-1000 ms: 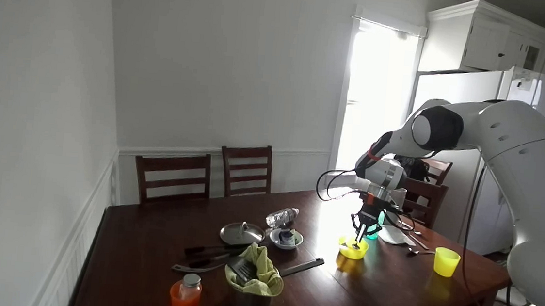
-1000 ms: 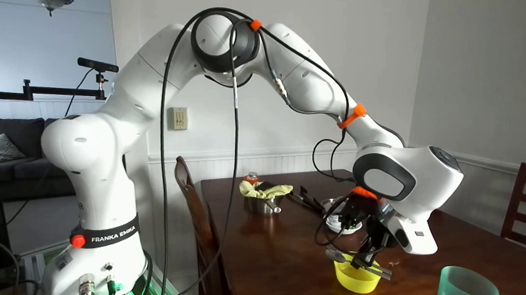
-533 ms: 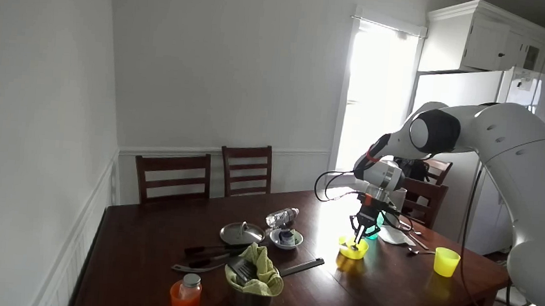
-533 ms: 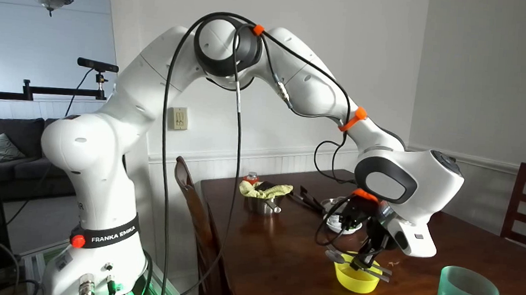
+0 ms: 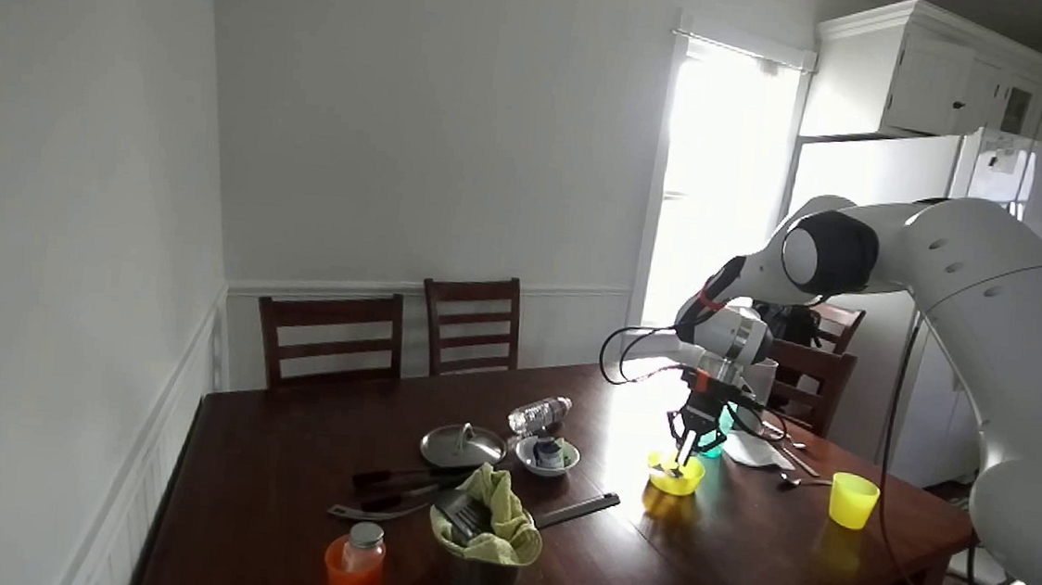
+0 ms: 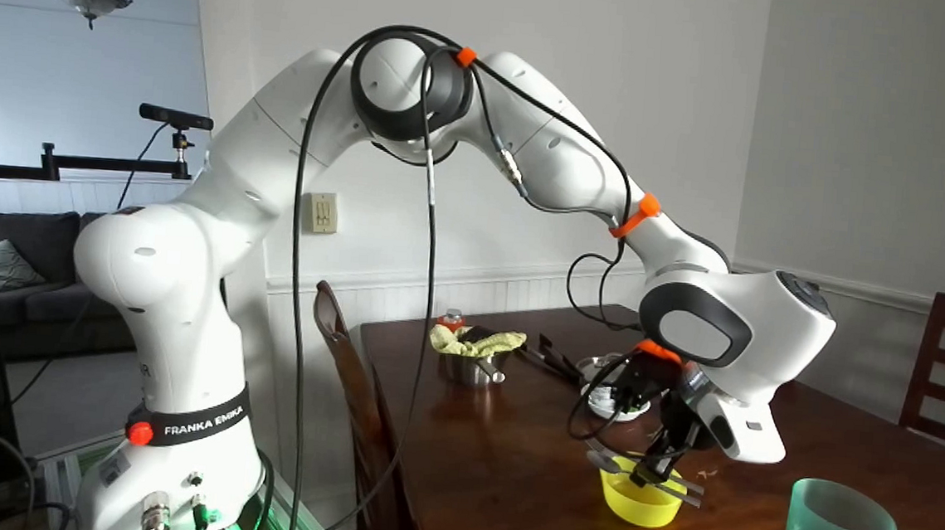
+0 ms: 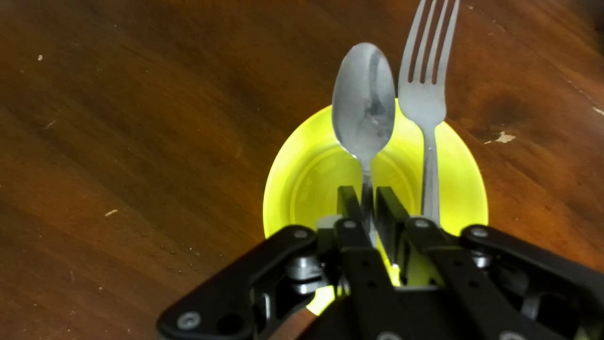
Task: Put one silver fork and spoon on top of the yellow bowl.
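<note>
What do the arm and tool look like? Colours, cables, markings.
Arm: white, dark joint rings, black cables, orange straps; black base band lettered FRANKA EMIKA, with a red button. Tool: black, two flat fingers, hinged links, silver screw heads.

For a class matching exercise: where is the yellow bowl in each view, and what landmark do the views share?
In an exterior view: yellow bowl, right of centre, left of a yellow cup.
In an exterior view: yellow bowl, lower right.
Wrist view: yellow bowl, near centre.
Shared landmark: gripper, partly covering it in all three.
</note>
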`<state>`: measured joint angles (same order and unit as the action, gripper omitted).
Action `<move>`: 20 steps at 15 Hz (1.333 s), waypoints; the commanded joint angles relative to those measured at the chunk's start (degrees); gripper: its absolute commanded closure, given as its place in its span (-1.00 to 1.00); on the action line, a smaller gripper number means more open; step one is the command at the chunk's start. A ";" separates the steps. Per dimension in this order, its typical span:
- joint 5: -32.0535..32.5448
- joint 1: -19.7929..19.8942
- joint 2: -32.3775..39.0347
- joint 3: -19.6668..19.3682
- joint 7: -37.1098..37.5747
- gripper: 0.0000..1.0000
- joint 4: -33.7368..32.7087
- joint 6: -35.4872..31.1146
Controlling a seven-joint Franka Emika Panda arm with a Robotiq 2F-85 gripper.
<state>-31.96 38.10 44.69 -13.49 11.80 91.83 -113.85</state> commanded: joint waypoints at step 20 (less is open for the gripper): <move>14.82 -9.75 -14.35 -6.61 1.98 -1.00 12.56 -4.66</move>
<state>-22.40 32.40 36.89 -17.39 12.38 96.94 -114.68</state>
